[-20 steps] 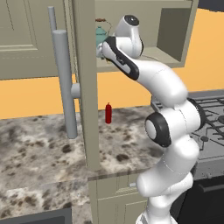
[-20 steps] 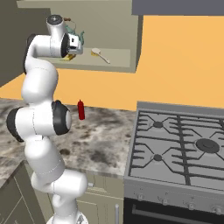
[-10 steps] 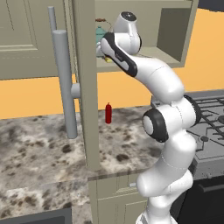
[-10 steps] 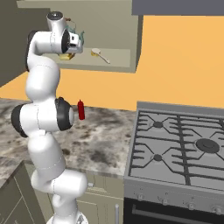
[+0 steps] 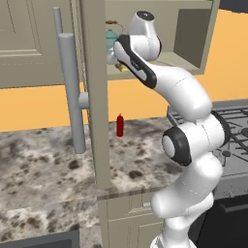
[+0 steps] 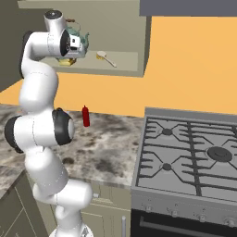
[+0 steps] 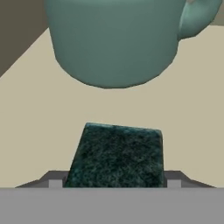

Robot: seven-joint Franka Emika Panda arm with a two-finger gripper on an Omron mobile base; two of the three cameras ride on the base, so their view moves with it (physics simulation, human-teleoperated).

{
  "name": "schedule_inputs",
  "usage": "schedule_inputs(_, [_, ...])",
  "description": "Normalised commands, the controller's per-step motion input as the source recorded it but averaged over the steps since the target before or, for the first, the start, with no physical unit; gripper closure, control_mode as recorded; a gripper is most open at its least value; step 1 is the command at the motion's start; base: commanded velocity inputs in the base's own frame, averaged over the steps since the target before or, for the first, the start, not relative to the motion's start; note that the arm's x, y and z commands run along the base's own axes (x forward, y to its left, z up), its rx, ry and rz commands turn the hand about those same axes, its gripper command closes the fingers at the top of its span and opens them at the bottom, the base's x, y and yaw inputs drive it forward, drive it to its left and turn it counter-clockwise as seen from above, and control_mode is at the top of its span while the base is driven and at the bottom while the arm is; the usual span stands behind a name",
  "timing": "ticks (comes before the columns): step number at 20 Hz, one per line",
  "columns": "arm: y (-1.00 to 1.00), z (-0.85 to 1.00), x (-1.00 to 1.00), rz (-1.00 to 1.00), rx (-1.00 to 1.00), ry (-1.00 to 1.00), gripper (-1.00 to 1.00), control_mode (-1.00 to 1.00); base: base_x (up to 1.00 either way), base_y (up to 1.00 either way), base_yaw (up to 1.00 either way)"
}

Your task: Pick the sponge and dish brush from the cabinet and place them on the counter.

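The sponge [image 7: 116, 157], dark green on top, lies on the beige shelf of the cabinet [image 6: 125, 65]. My gripper [image 7: 114, 183] is shut on it, one fingertip pressing each side. From the right base view a yellow corner of the sponge [image 6: 65, 61] peeks out under the hand. The dish brush [image 6: 106, 58] lies on the same shelf, further right, apart from the gripper. The cabinet door [image 5: 92, 97] stands swung open with its long grey bar handle. Below spreads the speckled stone counter [image 5: 48, 164].
A teal teapot [image 7: 113, 39] stands on the shelf just behind the sponge, close to the hand. A red bottle [image 6: 85, 115] stands on the counter by the wall. The stove [image 6: 194, 157] lies to the right of the counter.
The jaws have narrowed onto the sponge. The hand has shifted slightly upward inside the cabinet; the dish brush and the teapot have stayed put.
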Motion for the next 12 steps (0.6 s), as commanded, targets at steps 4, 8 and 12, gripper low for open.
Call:
schedule_inputs(4, [-0.17, -0.29, -0.52, 0.00, 0.00, -0.03, 1.00, -1.00, 0.00, 0.00, 0.00])
schedule_inputs(8, [-0.25, -0.29, -0.50, 0.01, 0.00, -0.04, 1.00, -1.00, 0.00, 0.00, 0.00])
schedule_inputs(12, [-0.25, -0.28, -0.52, 0.01, 0.00, -0.03, 1.00, -1.00, 0.00, 0.00, 0.00])
